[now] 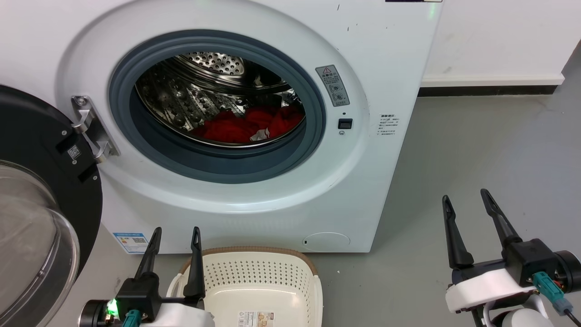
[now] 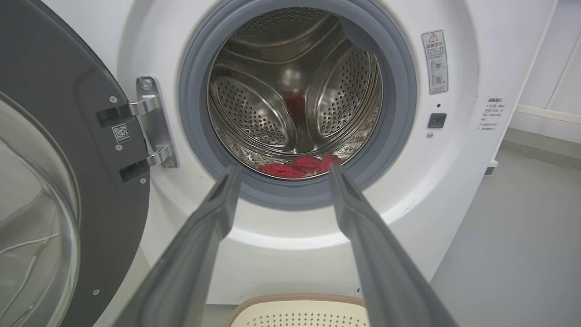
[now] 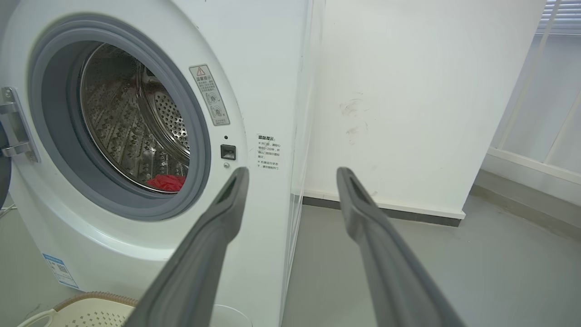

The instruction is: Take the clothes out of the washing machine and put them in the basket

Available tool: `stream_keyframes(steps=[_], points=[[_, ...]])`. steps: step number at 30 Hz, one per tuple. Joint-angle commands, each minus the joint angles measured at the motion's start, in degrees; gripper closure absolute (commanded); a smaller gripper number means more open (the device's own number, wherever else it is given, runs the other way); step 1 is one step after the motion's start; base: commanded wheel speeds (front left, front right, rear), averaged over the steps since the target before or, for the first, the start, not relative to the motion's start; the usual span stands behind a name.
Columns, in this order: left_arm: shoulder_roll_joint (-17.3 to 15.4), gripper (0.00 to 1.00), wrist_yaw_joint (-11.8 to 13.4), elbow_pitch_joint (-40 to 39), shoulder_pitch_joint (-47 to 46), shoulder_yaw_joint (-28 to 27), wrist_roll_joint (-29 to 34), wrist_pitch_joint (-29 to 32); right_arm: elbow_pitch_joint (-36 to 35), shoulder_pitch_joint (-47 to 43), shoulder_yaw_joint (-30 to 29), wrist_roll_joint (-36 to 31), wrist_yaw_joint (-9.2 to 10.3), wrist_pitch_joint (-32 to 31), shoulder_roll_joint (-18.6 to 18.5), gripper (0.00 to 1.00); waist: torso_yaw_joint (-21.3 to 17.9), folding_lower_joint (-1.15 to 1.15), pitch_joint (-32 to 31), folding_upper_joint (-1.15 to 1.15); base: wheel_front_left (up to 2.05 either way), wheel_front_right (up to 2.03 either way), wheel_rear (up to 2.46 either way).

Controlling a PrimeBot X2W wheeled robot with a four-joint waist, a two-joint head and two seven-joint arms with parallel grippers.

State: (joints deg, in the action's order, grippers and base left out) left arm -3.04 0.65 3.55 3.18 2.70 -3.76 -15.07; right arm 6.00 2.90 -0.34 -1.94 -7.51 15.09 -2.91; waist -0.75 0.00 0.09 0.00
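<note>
Red clothes [image 1: 245, 127] lie in the washing machine [image 1: 390, 54] drum at centre, well above the left gripper [image 1: 177, 229], lower left, and right gripper [image 1: 465, 194], lower right; fingers spread, empty.

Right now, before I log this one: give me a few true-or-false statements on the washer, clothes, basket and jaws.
1. The washing machine has its door swung open. True.
2. The clothes are in the basket. False: they lie in the drum; the basket has no clothes in it.
3. The basket stands on the floor in front of the machine. True.
4. The left jaws are shut on cloth. False: both pairs of jaws stand apart, holding nothing.
</note>
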Motion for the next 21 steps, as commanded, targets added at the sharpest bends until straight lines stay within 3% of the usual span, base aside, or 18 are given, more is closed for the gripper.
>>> stream_keyframes(steps=[1, 14, 21], points=[[0.12, 0.00, -0.16, 0.03, 0.37, -0.23, 0.20, -0.16, 0.21, -0.42, 0.09, 0.58, 0.04, 0.12, 0.05, 0.00, 0.00, 0.00, -0.05, 0.00, 0.00, 0.00, 0.00], [0.19, 0.00, -1.10, 1.80, -0.67, 0.48, 0.95, -0.16, -0.09, 0.50, -0.24, 1.22, 0.04, 0.12, 0.05, 0.00, -0.46, 0.00, 1.45, 0.00, 0.00, 0.00, 0.00], [-1.08, 0.00, -3.21, 3.76, -6.02, -0.96, 1.34, -0.16, -1.92, 3.64, -0.62, 0.98, 0.04, 0.12, 0.06, 0.00, -2.00, 0.00, 8.28, 0.00, 0.00, 0.00, 0.00]])
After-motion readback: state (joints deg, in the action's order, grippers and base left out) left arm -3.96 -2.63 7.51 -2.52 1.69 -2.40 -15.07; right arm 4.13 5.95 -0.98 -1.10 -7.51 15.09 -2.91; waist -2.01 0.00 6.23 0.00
